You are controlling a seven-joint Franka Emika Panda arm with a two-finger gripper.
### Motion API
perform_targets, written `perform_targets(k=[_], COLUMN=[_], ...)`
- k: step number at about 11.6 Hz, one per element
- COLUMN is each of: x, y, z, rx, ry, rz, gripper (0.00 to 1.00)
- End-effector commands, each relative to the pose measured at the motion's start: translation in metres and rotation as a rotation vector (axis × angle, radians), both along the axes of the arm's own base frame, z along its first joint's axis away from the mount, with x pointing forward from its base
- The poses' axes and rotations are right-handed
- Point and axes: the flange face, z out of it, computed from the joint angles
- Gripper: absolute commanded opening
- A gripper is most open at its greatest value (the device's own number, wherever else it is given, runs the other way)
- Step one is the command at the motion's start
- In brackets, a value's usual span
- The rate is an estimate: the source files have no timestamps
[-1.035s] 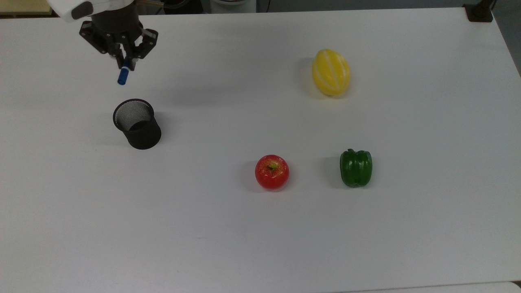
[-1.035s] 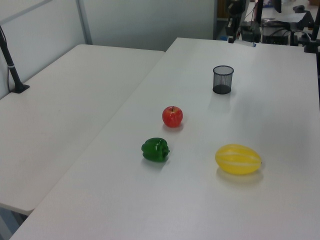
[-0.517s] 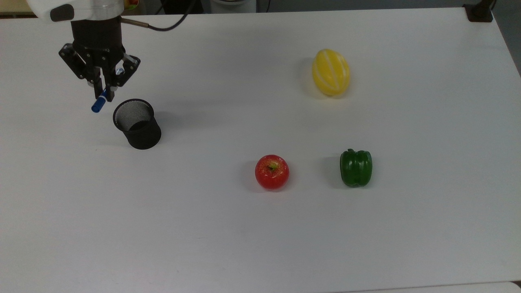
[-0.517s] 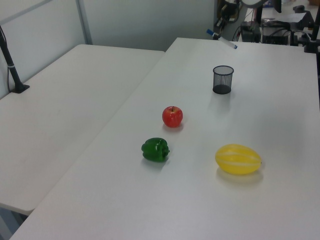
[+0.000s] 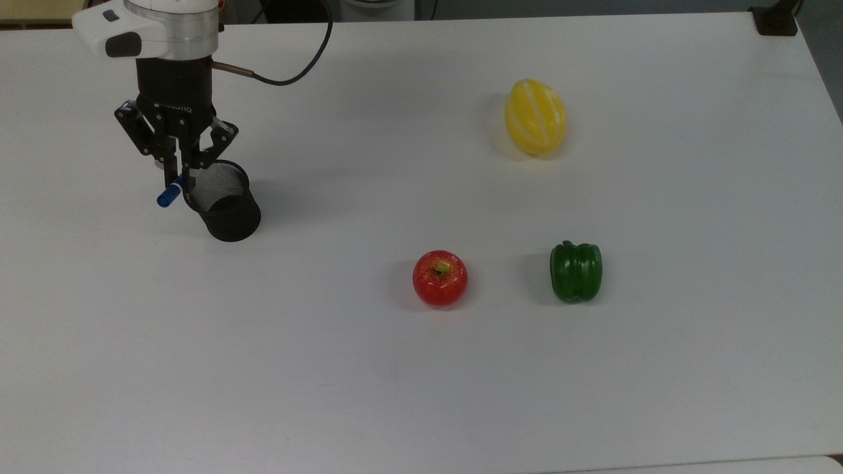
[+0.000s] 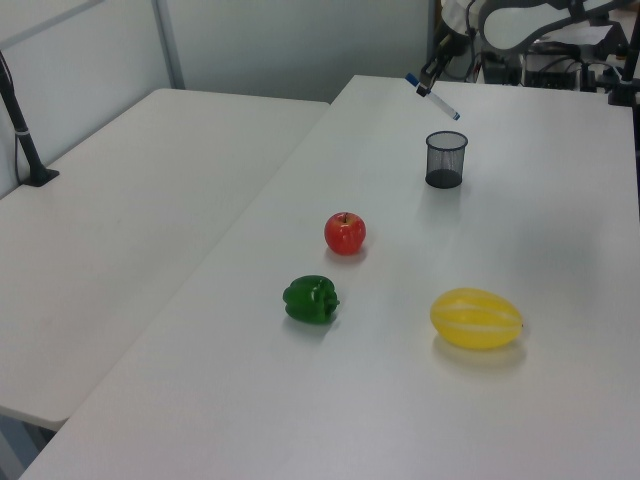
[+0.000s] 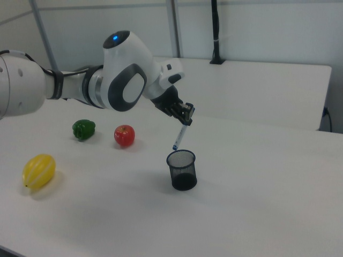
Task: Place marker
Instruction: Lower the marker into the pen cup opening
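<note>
My gripper (image 5: pixel 178 172) (image 7: pixel 186 116) is shut on the marker (image 7: pixel 180 134), a slim white pen with blue ends that hangs tilted from the fingers. In the right view its lower tip hovers just above the rim of the black mesh cup (image 7: pixel 181 169). In the top view the marker's blue end (image 5: pixel 169 195) sticks out past the left rim of the cup (image 5: pixel 222 201). In the left view the marker (image 6: pixel 433 96) slants in the air above the cup (image 6: pixel 445 159), with the gripper (image 6: pixel 428 82) gripping its upper part.
A red apple (image 5: pixel 440 278), a green bell pepper (image 5: pixel 576 270) and a yellow melon (image 5: pixel 535 116) lie on the white table (image 5: pixel 421 368), all well to the top view's right of the cup. A second table (image 6: pixel 110 200) adjoins it in the left view.
The gripper has carried the marker from the table's far edge toward the cup, coming in over the cup's rim in the top view. The marker stays gripped and tilted.
</note>
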Motion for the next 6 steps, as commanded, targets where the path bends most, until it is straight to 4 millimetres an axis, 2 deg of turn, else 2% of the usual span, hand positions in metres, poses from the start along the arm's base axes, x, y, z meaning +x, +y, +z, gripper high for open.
perform_targets(k=[1, 6], x=[-0.019, -0.023], y=[0.005, 0.003], z=[-0.028, -0.051], rx=[0.014, 0.017], ry=[-0.053, -0.026], rz=[-0.001, -0.002], gripper=[0.14, 0.14])
